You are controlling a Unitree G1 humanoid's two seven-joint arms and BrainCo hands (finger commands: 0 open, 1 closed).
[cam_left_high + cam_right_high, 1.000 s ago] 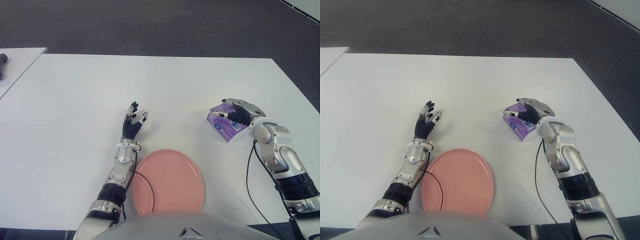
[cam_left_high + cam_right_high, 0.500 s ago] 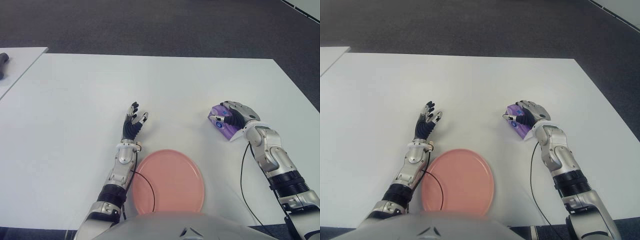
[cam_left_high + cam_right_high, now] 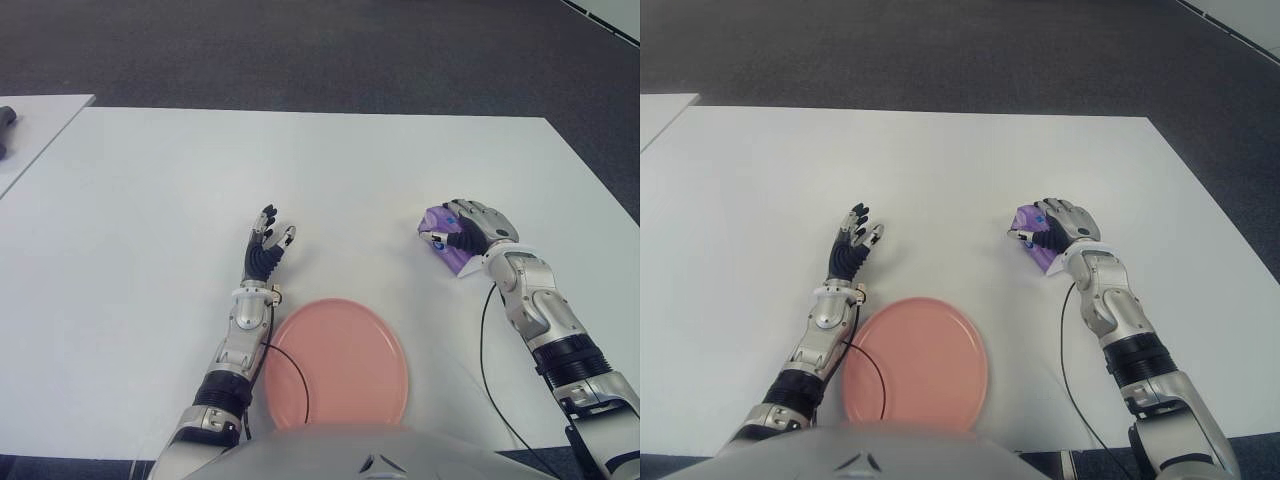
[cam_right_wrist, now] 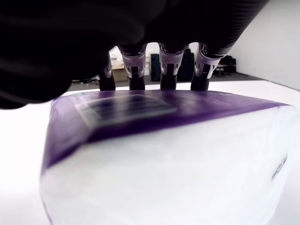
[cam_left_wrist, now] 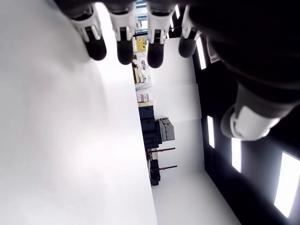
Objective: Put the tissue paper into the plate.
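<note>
1. A white table [image 3: 150, 200] fills the scene, seen from the robot's head. A round pink plate [image 3: 340, 362] sits at the near edge, close to the robot's body, and holds nothing.
2. The tissue paper [image 3: 447, 243] is a soft purple pack with a white underside. It is to the right of the plate, well apart from it.
3. The right hand [image 3: 470, 228] is open over the pack. In the right wrist view four fingers [image 4: 165, 70] drape over the far top edge of the pack [image 4: 164, 154], but the hand does not grip it yet. Whether the pack has left the table cannot be told.
4. The left hand [image 3: 266, 246] shows just beyond the plate, on its left side. Its fingers are extended and spread, holding nothing.
5. Risk: the wrapper looks smooth and glossy, likely plastic film, and the pack is squashy. The fingers could slide on the film or crush the pack, letting it slip out on the way across.
6. Risk: the plate is shallow with a low rim. A pack released near the edge could tip off, or nudge the plate toward the table edge.
7. The plate looks hard and matte; the hands are black with silver joints.
</note>
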